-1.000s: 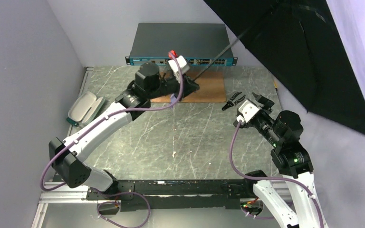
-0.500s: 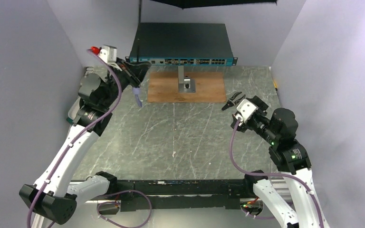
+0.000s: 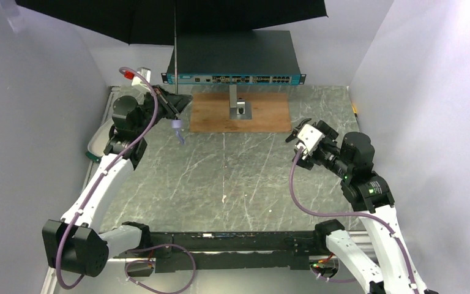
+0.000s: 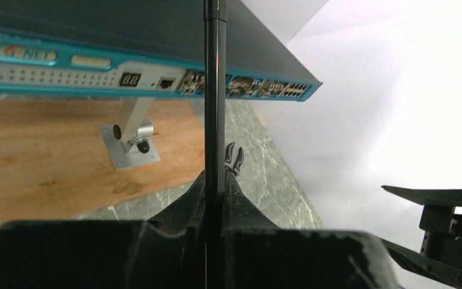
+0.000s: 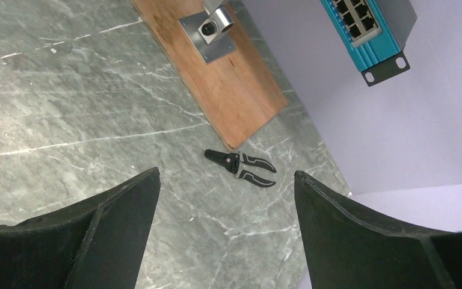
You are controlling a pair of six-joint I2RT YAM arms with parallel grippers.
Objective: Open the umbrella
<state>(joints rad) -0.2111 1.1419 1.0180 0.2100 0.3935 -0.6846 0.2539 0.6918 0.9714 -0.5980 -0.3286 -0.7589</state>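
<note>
The umbrella stands open. Its black lining point(image 3: 171, 15) spreads across the top of the overhead view, and its thin dark shaft point(image 3: 175, 61) runs straight down to my left gripper point(image 3: 174, 103). That gripper is shut on the umbrella at the bottom of the shaft, above the table's back left. A lavender strap point(image 3: 180, 130) dangles beneath it. In the left wrist view the shaft point(image 4: 215, 90) rises out from between the closed jaws of the left gripper point(image 4: 215, 186). My right gripper point(image 3: 297, 131) hovers open over the right side of the table, holding nothing. The right gripper's point(image 5: 226, 173) jaws stand wide apart.
A teal-fronted network switch point(image 3: 232, 55) sits at the back. In front of it lies a wooden board point(image 3: 263, 113) with a metal bracket point(image 3: 237, 107). Black pliers point(image 5: 243, 168) lie on the marble beside the board's right end. A pale oval case point(image 3: 98, 144) lies at the left edge.
My left arm swung from the board to the back left, carrying the umbrella. The canopy went from the right to overhead and has now dropped lower. The right gripper edged left.
</note>
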